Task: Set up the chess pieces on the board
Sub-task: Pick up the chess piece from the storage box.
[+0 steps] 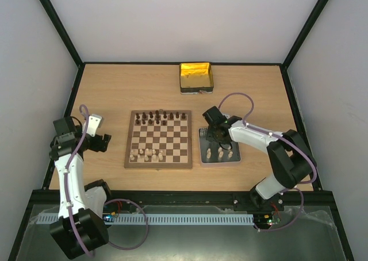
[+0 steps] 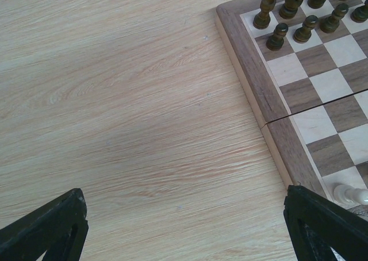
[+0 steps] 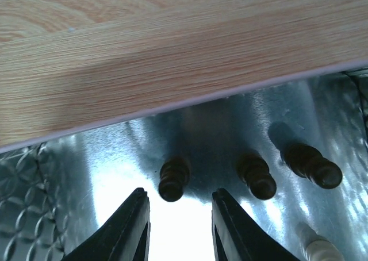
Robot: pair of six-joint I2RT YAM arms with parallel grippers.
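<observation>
The chessboard [image 1: 158,139] lies mid-table with dark pieces [image 1: 160,118] along its far rows and several cream pieces [image 1: 148,154] near its front edge. My right gripper [image 1: 214,135] hangs over the grey metal tray [image 1: 221,146]; in the right wrist view it [image 3: 178,206] is open, its jaws either side of and just short of a dark pawn [image 3: 173,179] standing on the tray. Two more dark pieces [image 3: 257,176] stand to its right. My left gripper [image 1: 102,141] is open and empty over bare table left of the board [image 2: 299,94].
A yellow-gold tin [image 1: 196,77] sits at the back centre. Cream pieces [image 1: 221,153] stand along the tray's front part. The enclosure walls ring the table. Bare wood lies left of the board [image 2: 126,111].
</observation>
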